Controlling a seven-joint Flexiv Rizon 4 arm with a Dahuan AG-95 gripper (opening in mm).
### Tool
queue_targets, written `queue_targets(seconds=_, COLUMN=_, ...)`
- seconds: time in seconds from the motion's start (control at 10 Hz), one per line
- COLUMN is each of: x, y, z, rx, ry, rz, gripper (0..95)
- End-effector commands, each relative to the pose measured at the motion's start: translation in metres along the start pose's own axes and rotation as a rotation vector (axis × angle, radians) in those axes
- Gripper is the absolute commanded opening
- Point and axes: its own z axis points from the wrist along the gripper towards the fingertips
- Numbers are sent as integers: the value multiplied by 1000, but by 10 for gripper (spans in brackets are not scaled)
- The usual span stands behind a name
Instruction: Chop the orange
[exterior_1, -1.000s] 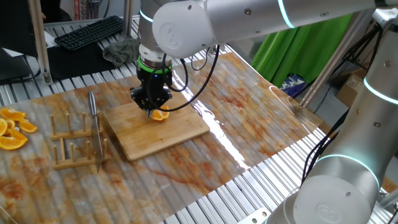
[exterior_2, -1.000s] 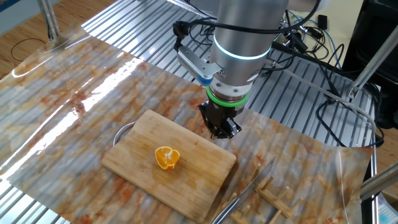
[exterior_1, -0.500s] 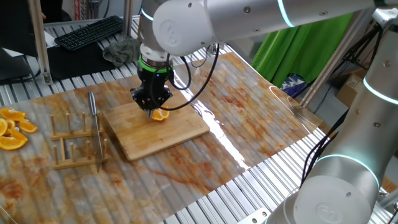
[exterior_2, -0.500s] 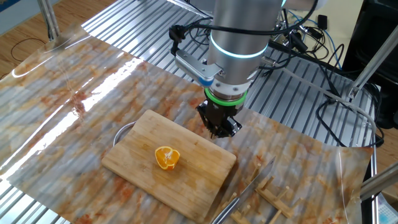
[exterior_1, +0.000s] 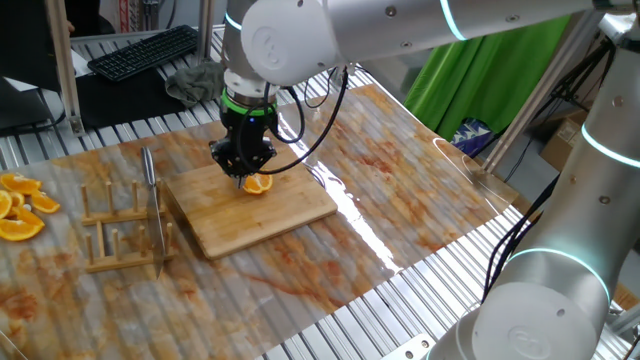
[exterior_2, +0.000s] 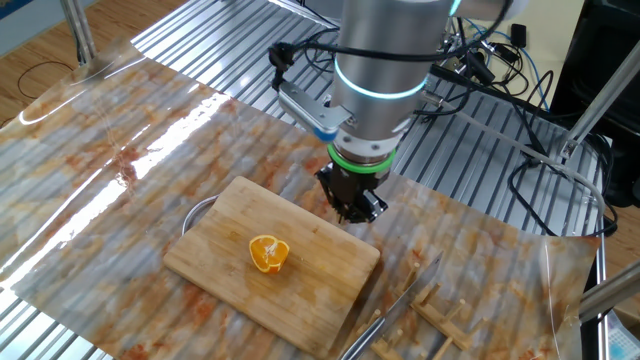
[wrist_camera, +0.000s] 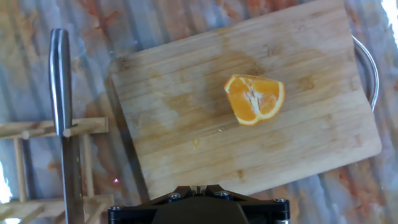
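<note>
1. Marbled, rust-stained sheeting (exterior_2: 120, 130) covers the ribbed metal table, and a bamboo cutting board (exterior_1: 240, 215) lies in the middle of it.

2. On that board sits the orange (exterior_2: 269, 253), a small half piece with its cut flesh facing up, plain in the hand view (wrist_camera: 255, 99) and roughly central on the wood.

3. Off to the side stands a wooden rack (exterior_1: 120, 235) with the knife (exterior_1: 153, 205) resting across it, blade along the rack, handle free. A heap of bigger orange slices (exterior_1: 20, 205) lies at the table's far edge, well apart.

4. Over to the gripper (exterior_2: 352, 205): it points straight down over the board's edge, just beside the orange in one fixed view, jaws fully closed and nothing between them. It touches neither fruit nor knife.

5. My read: no blade in hand, so the chop can't start. The step is fetching the knife.

6. To do it well, open wide, come down square on the handle, clamp firmly so the blade can't twist, then carry it across the fruit's middle and press straight down, keeping the piece from skidding on the board.
</note>
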Motion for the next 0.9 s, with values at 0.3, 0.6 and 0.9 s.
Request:
queue_targets(seconds=0.3, x=-4, y=62, z=-6, rx=3, ry=4, rz=83, gripper=0)
queue_targets(seconds=0.6, x=-9, y=89, z=-8, rx=4, ry=4, rz=113, gripper=0)
queue_targets(seconds=0.9, x=-11, y=110, z=-5, rx=4, ry=7, rz=141, gripper=190)
